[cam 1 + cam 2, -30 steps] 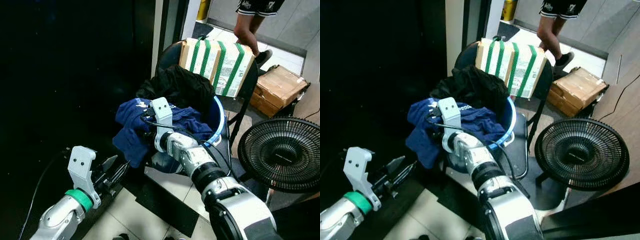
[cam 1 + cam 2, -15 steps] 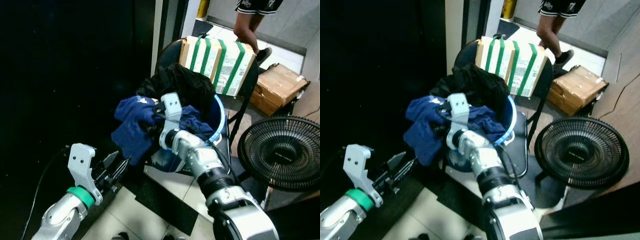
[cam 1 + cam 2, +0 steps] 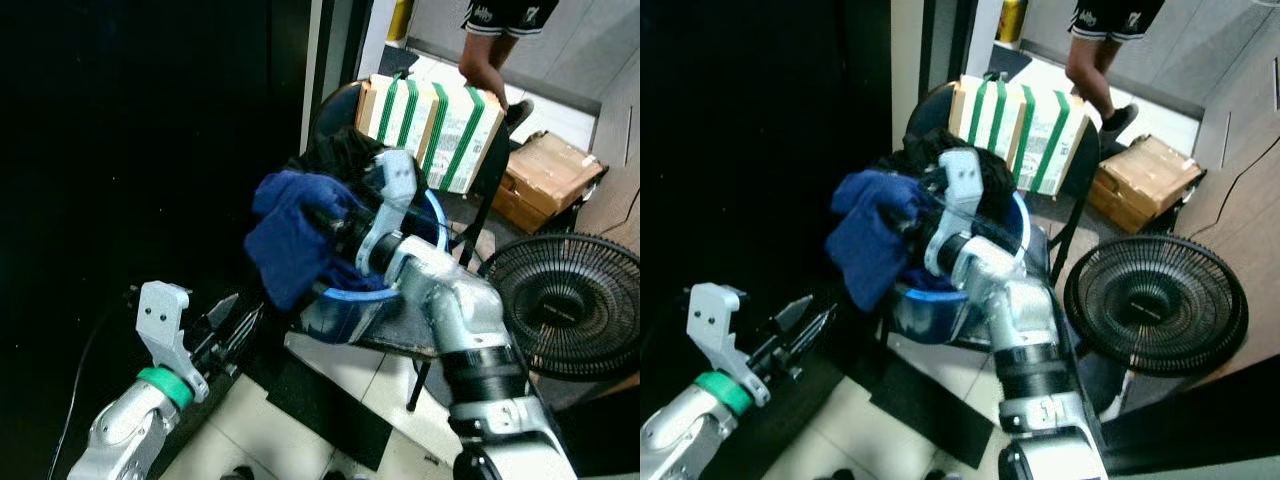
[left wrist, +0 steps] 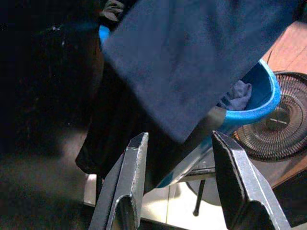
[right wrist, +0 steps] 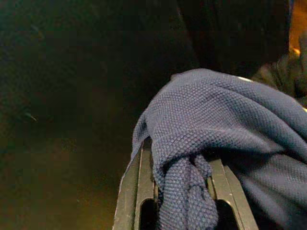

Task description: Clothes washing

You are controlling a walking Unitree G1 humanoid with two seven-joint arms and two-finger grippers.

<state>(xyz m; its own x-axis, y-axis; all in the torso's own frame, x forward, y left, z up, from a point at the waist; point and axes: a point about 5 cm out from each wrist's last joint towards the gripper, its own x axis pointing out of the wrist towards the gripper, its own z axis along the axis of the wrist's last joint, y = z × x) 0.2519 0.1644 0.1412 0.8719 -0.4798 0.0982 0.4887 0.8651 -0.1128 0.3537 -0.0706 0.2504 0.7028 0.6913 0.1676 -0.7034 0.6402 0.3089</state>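
Note:
My right gripper (image 3: 332, 224) is shut on a dark blue garment (image 3: 288, 240) and holds it bunched up above the left rim of a blue wash basin (image 3: 352, 303). The cloth hangs down over that rim. In the right wrist view the knit fabric (image 5: 225, 120) is pinched between the two fingers (image 5: 135, 191). More blue cloth lies in the basin, and black clothes (image 3: 345, 150) are heaped at its back. My left gripper (image 3: 235, 335) is open, low and to the left of the basin, pointing at it; its fingers (image 4: 127, 187) frame the hanging garment (image 4: 192, 57).
The basin rests on a dark folding chair (image 3: 470, 215) with a green-strapped carton (image 3: 435, 112) against its back. A black floor fan (image 3: 565, 300) stands to the right, a brown cardboard box (image 3: 555, 170) behind it. A person's legs (image 3: 488, 45) are at the top. A dark space lies to the left.
The right gripper has lifted the blue garment up off the pile. The left arm has hardly moved.

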